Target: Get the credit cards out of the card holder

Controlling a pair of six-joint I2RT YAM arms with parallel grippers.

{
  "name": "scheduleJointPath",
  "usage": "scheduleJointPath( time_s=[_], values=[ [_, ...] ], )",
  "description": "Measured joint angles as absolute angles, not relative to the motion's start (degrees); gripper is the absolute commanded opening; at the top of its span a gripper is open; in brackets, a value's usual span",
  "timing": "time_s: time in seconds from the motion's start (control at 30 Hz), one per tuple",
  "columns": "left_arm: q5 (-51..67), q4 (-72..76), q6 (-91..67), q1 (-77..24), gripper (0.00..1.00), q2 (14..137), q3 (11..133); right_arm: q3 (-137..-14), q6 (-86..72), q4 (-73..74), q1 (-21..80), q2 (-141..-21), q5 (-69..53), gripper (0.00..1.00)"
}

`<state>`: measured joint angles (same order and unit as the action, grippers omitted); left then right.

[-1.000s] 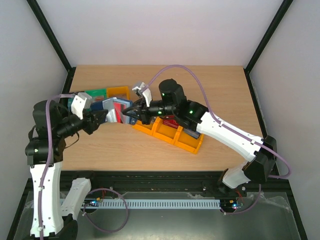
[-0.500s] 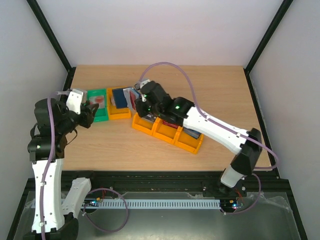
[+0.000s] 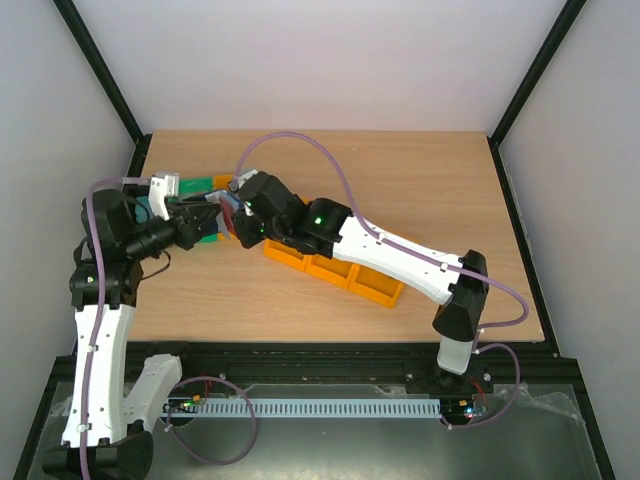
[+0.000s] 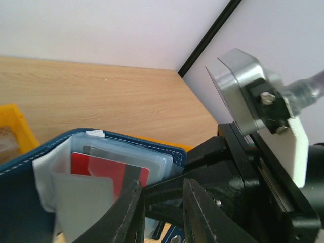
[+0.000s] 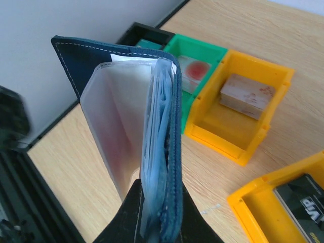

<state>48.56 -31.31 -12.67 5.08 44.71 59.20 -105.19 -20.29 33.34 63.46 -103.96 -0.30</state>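
My right gripper is shut on the lower edge of the navy card holder and holds it upright and open above the small bins. Its pale blue-grey pockets fan out. In the left wrist view the card holder shows a red card in a clear pocket. My left gripper is open with a narrow gap, its left finger in front of the red card's corner. From above, both grippers meet at the card holder.
Small black, green and orange bins stand in a row below the card holder. The green one holds a white card with reddish print. The orange three-compartment tray holds a dark card.
My right gripper has carried the card holder left, over the small bins. My left gripper drew back, then came in again and now meets the card holder.
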Motion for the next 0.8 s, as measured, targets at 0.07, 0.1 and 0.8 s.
scheduleJointPath(
  time_s=[0.07,0.1,0.8],
  values=[
    [48.8,-29.1,-16.7,5.1,0.22,45.1,58.8,-106.8,-20.7,33.1,63.5,-104.6,-1.5,0.02],
    [48.9,-28.1,-18.6,5.1,0.22,45.2,58.7,-107.5,-20.9,33.0,63.5,-104.8,-2.2,0.02],
    [31.4,-33.1,-11.9,4.9,0.28,44.4,55.2,-104.5,-22.5,26.9,60.5,-103.1,-17.8,0.02]
  ],
)
